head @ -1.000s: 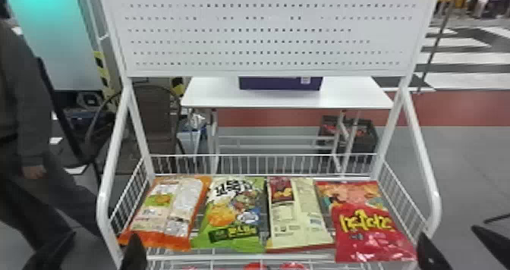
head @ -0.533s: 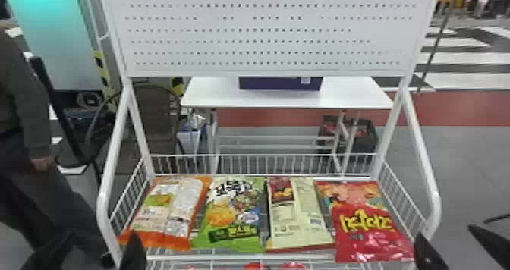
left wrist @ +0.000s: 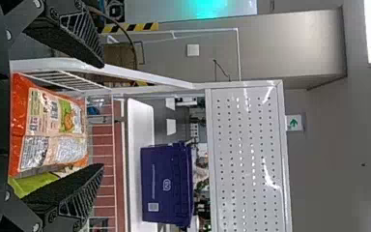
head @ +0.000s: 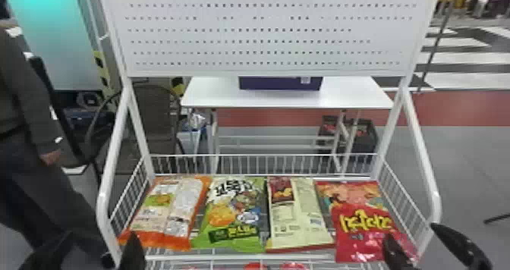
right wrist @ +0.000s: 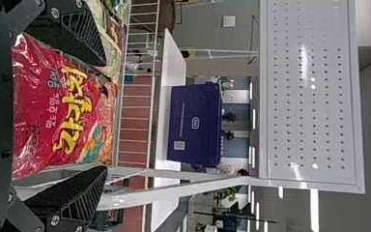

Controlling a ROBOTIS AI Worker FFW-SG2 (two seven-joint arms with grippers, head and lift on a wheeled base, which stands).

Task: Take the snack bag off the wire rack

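- Snack bags point(head: 233, 212), four in a row, lie on the wire rack point(head: 224, 257) in the head view; none is off, so the removal itself remains.
- Left wrist view: left fingers point(left wrist: 65, 198) open, empty, by the orange-edged bag point(left wrist: 53, 128).
- Right wrist view: right fingers point(right wrist: 70, 200) spread, empty, near the red bag point(right wrist: 43, 116); grasp and lift undone.

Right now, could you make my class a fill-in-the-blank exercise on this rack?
The basket holds a row of ____ bags. The red bag lies at the row's ____ end. From the left, the green bag is the ____ one. The box stands on a ____ behind the rack.
Missing words: four; right; second; table.
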